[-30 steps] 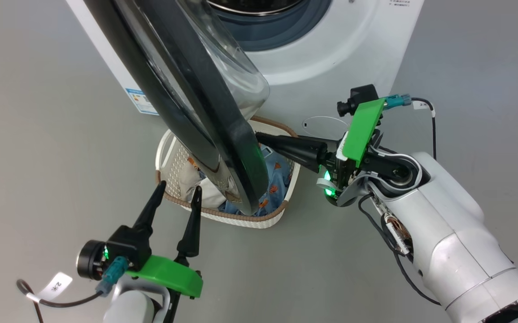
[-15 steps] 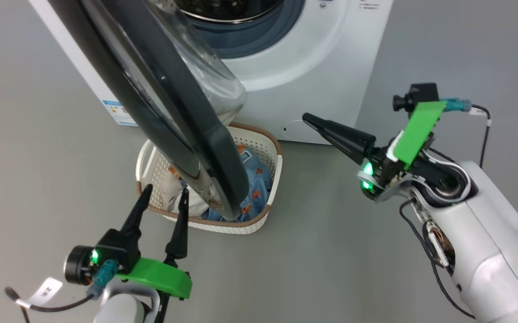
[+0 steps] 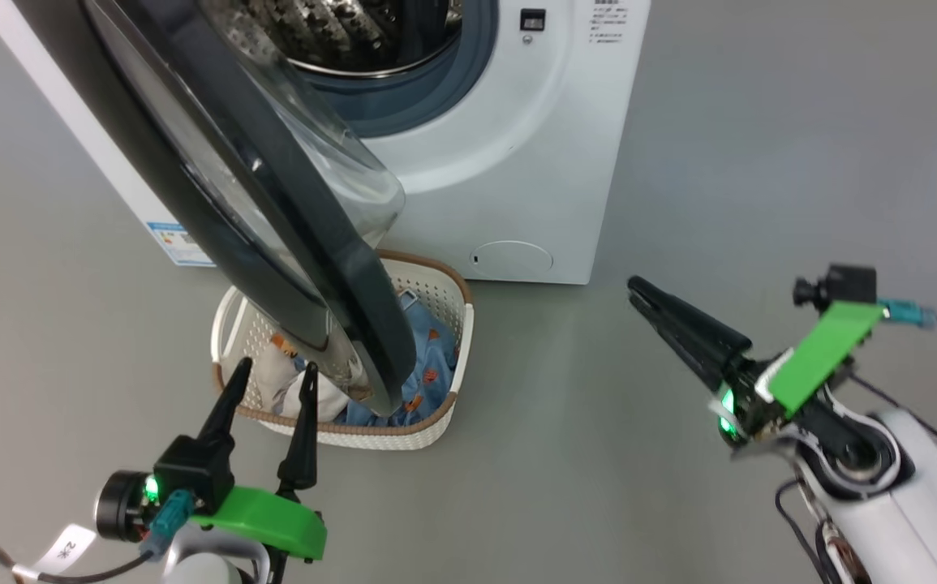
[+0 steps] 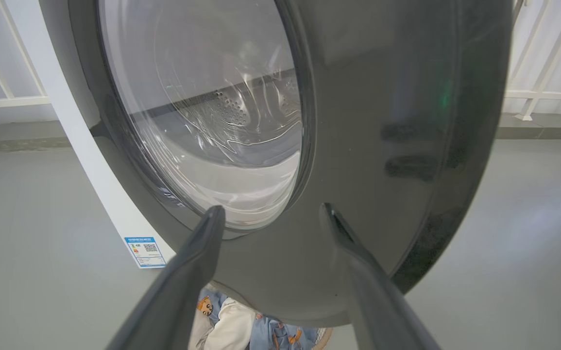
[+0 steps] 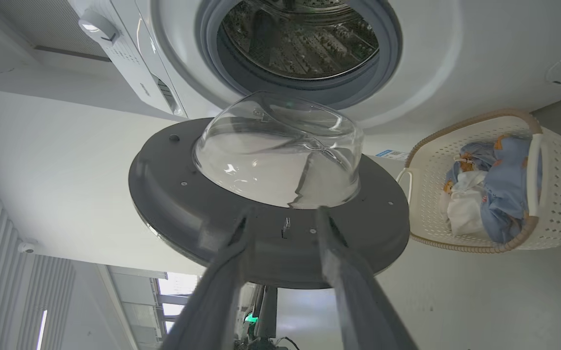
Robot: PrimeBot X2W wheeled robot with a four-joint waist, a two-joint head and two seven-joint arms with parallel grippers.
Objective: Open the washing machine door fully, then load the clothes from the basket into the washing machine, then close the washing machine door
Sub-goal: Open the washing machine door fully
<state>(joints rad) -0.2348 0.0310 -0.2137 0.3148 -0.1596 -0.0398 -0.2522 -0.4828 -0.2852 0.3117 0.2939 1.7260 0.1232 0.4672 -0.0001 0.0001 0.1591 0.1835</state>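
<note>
Now the washing machine door (image 3: 273,211) stands swung out from the washing machine (image 3: 517,154), its glossy black rim slanting down over the basket (image 3: 371,436). In the right wrist view its inner face is flat grey, with the clear glass bowl (image 5: 280,150) bulging toward the steel drum (image 5: 299,39) and the grey gasket (image 5: 212,53). The machine is a white box with a blue sticker (image 3: 184,243) low on its side and a round flap (image 3: 510,257) low on its front.

The basket sits on the floor (image 3: 582,422) just before the machine, under the door's lower edge. The clothes (image 3: 427,365) lie inside it, blue printed fabric beside a white piece.

The left hand (image 3: 276,365) hovers at the basket's near rim, fingers well parted, nothing between them. The right hand (image 3: 634,288) hangs over bare floor, well apart from the door; its wrist view shows the fingers parted and empty.

A second ago the right hand's fingers lay against the door's lower edge above the basket — since then it has drawn off to the right. The head camera has shifted too, so more of the drum shows. The left hand keeps its place by the basket.
</note>
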